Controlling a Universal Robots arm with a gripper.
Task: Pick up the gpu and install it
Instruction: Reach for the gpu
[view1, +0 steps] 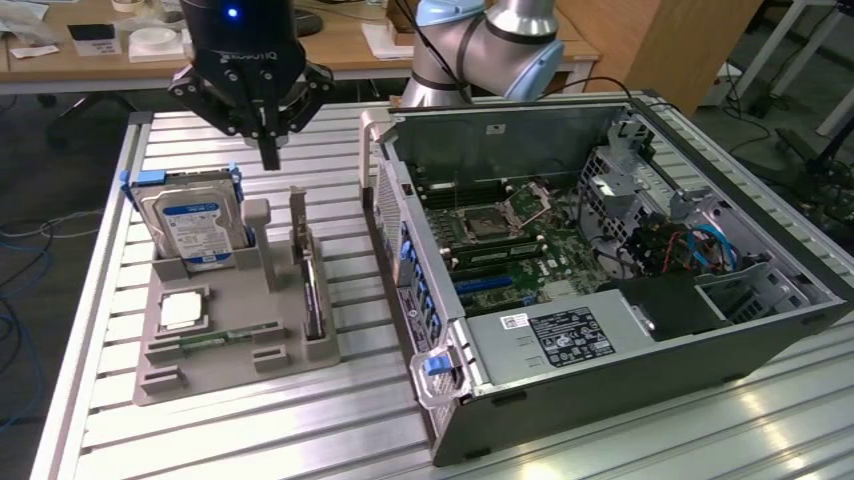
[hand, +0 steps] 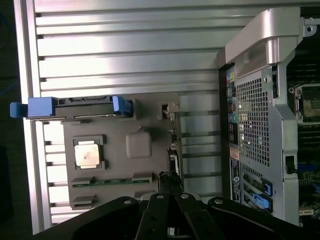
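A slatted aluminium table (view1: 214, 430) lies below the closed, empty gripper (view1: 271, 160), with a wooden desk (view1: 334, 55) behind it. The gpu (view1: 312, 295), a thin dark card, stands on edge beneath its fingertips

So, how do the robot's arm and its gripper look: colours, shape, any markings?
The gripper is black, with angular linkages narrowing to a slim tip. Its body carries a small blue light and white lettering that I cannot read. The arm is made of rounded silver-grey tubes with light blue joint caps.

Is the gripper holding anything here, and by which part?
Nothing is held: the gripper hangs shut and empty above the tray, where the gpu stands.
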